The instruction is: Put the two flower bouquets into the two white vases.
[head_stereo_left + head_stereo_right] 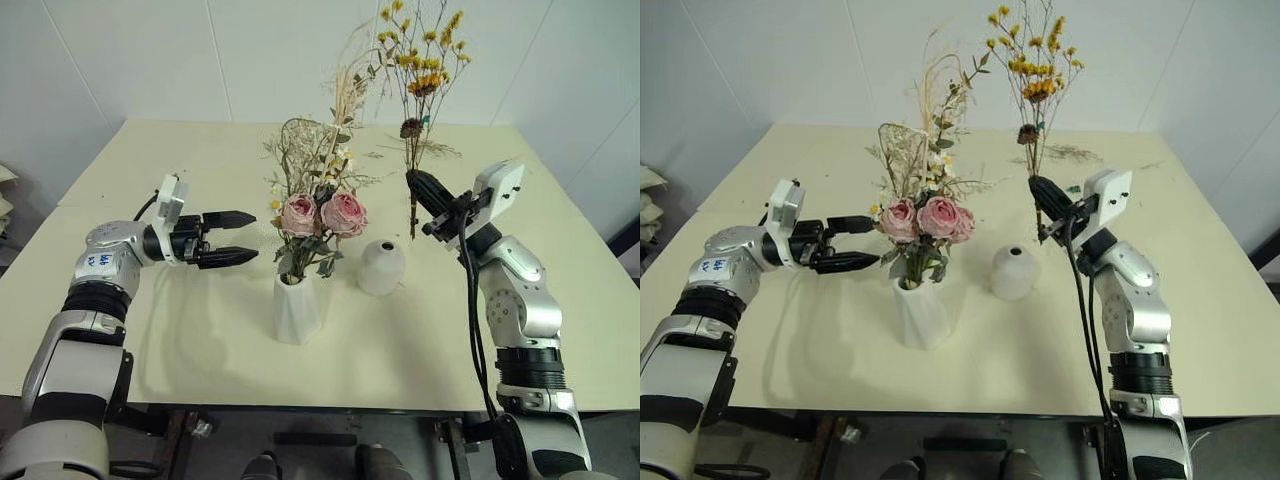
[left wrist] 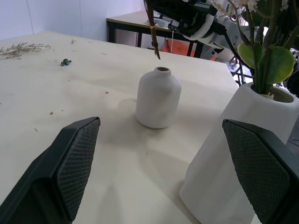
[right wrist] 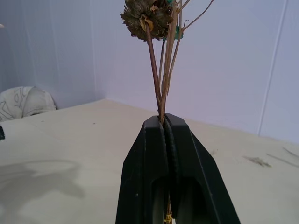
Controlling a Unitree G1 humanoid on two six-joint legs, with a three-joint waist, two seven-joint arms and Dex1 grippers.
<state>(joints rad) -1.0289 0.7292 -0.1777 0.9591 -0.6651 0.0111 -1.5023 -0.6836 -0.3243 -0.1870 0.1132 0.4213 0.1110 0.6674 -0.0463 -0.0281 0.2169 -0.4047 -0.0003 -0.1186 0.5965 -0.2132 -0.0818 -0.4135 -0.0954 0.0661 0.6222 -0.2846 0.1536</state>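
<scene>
A: Where is the large bouquet with the pink roses?

B: It stands upright in the taller faceted vase, on the table. The left gripper is just beside it, at the height of the roses. Its two fingers are spread wide, point level toward the flowers and hold nothing. In the left wrist view the taller vase is beside one fingertip, and the round vase shows between the two fingers, farther away.

A: And the small sprig of yellow-orange flowers?

B: The right gripper holds it. The fingers are pressed together on the thin stems, which is clear in the right wrist view. The flowers rise upright above the fingertips, and the end of the stems hangs under them.

A: Is the sprig inside the round vase already?

B: Not yet. The stem end is in the air, near the small mouth of the round vase, a little above and beside it.

A: Anything else on the table?

B: Some loose dried twigs lie behind the right gripper.
</scene>
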